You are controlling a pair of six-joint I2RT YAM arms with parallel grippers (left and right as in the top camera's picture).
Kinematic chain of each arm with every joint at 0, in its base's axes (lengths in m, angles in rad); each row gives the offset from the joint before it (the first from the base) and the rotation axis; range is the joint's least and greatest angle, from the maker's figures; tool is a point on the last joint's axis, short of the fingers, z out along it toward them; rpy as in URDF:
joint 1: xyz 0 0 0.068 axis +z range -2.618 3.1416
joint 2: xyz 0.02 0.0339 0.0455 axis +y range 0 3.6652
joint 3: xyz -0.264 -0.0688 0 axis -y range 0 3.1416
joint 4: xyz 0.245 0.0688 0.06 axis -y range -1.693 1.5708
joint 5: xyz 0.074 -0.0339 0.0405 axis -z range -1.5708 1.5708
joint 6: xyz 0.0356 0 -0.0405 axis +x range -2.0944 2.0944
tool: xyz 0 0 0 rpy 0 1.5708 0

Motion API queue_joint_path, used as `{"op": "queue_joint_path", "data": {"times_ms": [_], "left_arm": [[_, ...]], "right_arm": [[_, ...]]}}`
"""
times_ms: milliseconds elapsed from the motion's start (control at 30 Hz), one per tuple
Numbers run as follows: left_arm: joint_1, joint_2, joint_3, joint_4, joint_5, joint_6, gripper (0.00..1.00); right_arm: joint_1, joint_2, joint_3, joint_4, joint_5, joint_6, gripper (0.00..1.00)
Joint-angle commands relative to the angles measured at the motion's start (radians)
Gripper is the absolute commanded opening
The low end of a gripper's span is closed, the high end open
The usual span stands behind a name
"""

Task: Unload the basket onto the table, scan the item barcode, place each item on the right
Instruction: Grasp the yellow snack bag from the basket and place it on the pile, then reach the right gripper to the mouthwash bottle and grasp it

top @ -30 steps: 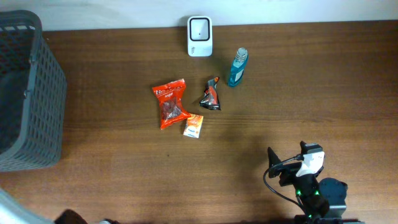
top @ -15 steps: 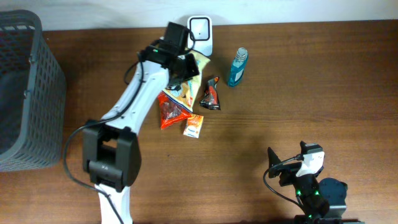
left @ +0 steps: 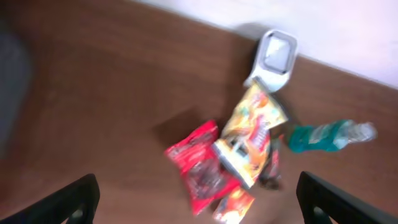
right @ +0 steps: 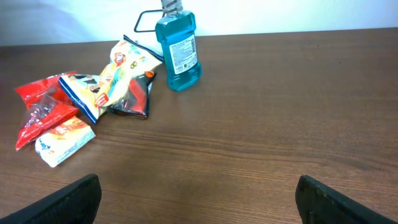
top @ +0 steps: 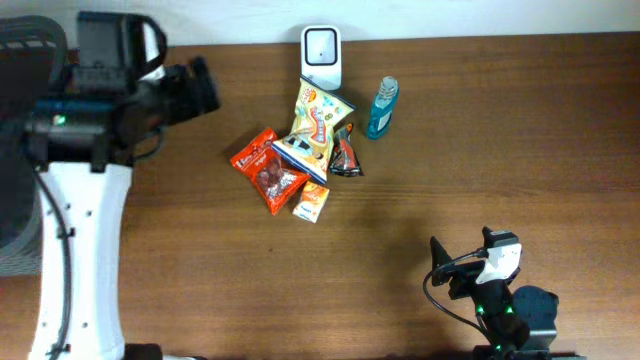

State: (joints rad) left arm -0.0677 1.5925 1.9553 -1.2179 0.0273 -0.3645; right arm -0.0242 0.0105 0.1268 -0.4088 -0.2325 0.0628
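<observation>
Left gripper (left: 198,200) spread wide, empty, up near the basket (top: 15,210). Right gripper (right: 199,202) also spread, empty. Yellow snack bag (top: 320,125) lies on the table (top: 500,150) just below the scanner (top: 321,58), apparently overlapping the red packet (top: 268,170).

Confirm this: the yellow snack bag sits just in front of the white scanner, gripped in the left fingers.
Not gripped. The yellow snack bag does sit just in front of the white scanner, but it lies loose on the table; the left wrist view shows the left fingers open and empty.
</observation>
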Motion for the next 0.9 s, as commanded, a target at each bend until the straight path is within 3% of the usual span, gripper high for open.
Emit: {"op": "queue_joint_path", "data": {"times_ms": [0,67,167,233,267,367,467,600,633,667,733,767,833,867], "left_arm": [[0.034,0.021,-0.014,-0.102,-0.103,0.026,0.99],[0.039,0.023,-0.056,-0.101,-0.240,0.021,0.99],[0.083,0.044,-0.082,-0.116,-0.214,0.014,0.99],[0.090,0.053,-0.109,-0.150,-0.208,0.014,0.99],[0.090,0.060,-0.110,-0.180,-0.207,0.014,0.99],[0.090,0.064,-0.110,-0.201,-0.207,0.014,0.99],[0.090,0.064,-0.110,-0.201,-0.208,0.014,0.99],[0.090,0.064,-0.110,-0.201,-0.208,0.014,0.99],[0.090,0.064,-0.110,-0.201,-0.208,0.014,0.99],[0.090,0.064,-0.110,-0.201,-0.208,0.014,0.99],[0.090,0.064,-0.110,-0.201,-0.208,0.014,0.99],[0.090,0.064,-0.110,-0.201,-0.208,0.014,0.99],[0.090,0.064,-0.110,-0.201,-0.208,0.014,0.99],[0.090,0.064,-0.110,-0.201,-0.208,0.014,0.99]], "right_arm": [[0.004,-0.006,-0.006,-0.003,0.002,-0.003,0.98],[0.004,-0.006,-0.006,-0.003,0.002,-0.003,0.98],[0.004,-0.006,-0.006,-0.003,0.004,-0.005,0.98],[0.004,-0.006,-0.006,-0.003,0.273,-0.007,0.98],[0.004,-0.006,-0.006,-0.003,0.309,-0.007,0.98],[0.004,-0.006,-0.006,0.005,0.308,-0.005,0.98],[0.004,-0.006,-0.006,0.232,-0.323,0.383,0.98],[0.004,0.026,0.054,0.677,-0.375,0.402,0.98],[0.004,0.091,0.146,0.662,-0.360,0.360,0.99],[0.004,0.219,0.296,0.550,-0.358,0.225,0.98],[0.004,0.577,0.679,0.122,-0.359,-0.032,0.98],[0.004,0.834,0.965,-0.187,-0.358,-0.136,0.98],[0.005,1.260,1.494,-0.658,-0.362,-0.215,0.99],[0.004,1.405,1.676,-0.768,-0.409,-0.198,0.99]]}}
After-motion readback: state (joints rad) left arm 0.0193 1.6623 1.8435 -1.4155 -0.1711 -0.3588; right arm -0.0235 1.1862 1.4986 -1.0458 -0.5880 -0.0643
